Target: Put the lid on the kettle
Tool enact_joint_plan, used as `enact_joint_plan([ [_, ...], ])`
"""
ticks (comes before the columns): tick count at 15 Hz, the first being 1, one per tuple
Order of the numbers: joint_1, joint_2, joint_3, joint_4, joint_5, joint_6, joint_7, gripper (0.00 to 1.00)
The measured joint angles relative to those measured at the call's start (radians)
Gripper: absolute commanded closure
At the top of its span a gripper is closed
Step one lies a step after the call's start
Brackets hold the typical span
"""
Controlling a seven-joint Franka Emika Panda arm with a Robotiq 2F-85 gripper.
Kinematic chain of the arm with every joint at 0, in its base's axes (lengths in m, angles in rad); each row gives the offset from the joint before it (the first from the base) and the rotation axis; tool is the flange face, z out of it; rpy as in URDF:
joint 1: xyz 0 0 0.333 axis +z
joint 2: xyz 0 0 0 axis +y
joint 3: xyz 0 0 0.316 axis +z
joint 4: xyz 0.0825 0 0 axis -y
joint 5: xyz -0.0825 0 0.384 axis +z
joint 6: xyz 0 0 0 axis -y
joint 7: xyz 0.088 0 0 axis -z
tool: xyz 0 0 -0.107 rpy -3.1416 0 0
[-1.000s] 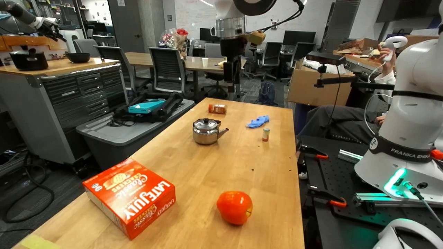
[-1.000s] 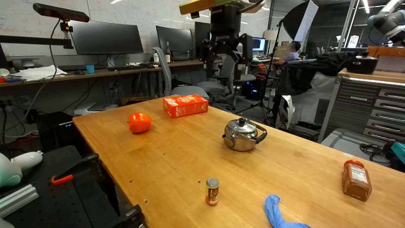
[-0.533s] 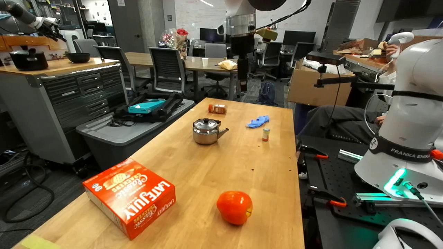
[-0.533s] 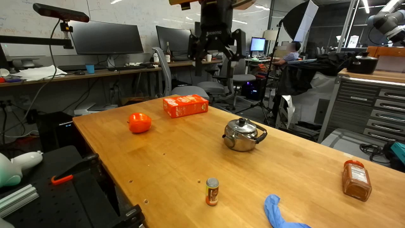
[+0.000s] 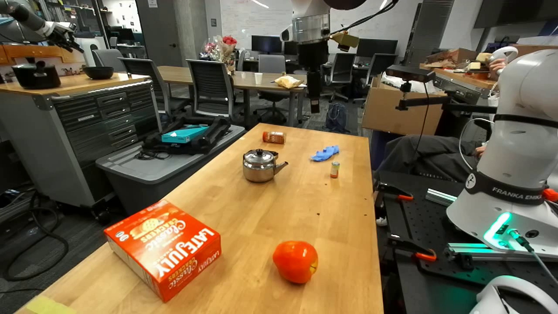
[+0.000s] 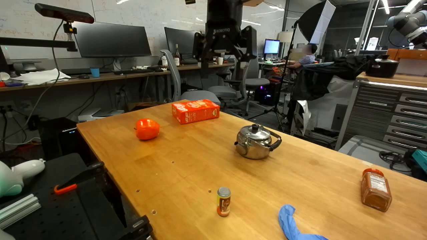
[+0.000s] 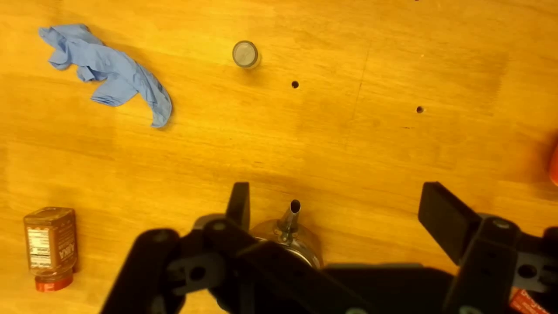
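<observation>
The kettle (image 5: 257, 171) is a small shiny silver pot with a spout and a dark handle. It stands upright on the table and also shows in an exterior view (image 6: 251, 150). The silvery lid (image 5: 260, 157) with its dark knob sits on top of the kettle; it shows there too in an exterior view (image 6: 248, 132). My gripper (image 6: 222, 70) is open and empty, high above the table; it also shows in an exterior view (image 5: 314, 106). In the wrist view, the kettle's spout (image 7: 289, 219) appears between the open fingers (image 7: 338, 198), and my gripper hides most of the kettle and lid.
On the table are an orange cracker box (image 5: 165, 248), an orange-red fruit-like ball (image 5: 295, 261), a small can (image 6: 223, 201), a blue glove (image 7: 117, 74) and a spice jar (image 6: 376, 190) lying on its side. A camera on an arm (image 5: 409, 74) stands beside the table.
My gripper has moved rightward in an exterior view and leftward in another, and has turned a little. It stays open. The kettle, lid and other table objects have not moved.
</observation>
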Motion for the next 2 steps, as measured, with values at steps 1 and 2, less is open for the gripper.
enact_joint_plan([
  [1, 0.000, 0.000, 0.000, 0.000, 0.000, 0.000, 0.000, 0.00],
  [2, 0.000, 0.000, 0.000, -0.001, 0.000, 0.000, 0.000, 0.00],
])
